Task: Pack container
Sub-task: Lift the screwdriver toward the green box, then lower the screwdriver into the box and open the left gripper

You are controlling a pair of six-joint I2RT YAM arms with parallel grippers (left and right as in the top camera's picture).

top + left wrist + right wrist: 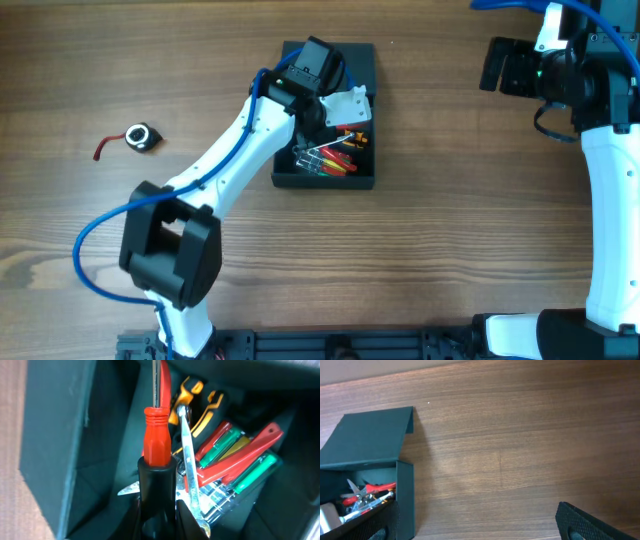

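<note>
Container open; left claw apparently pinches red screwdriver inside.

Overhead: left arm covers part of the container interior. Small black item with red strap: too small to identify. Left wrist: red-handled screwdriver butt hidden behind black finger; shaft cut off at top edge. Right wrist: container cut by left and bottom edges.

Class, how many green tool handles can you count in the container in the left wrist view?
2. One green handle lies mid-pile in the container. The other lies lower right, at the pile's edge. Others may be hidden underneath.
</note>
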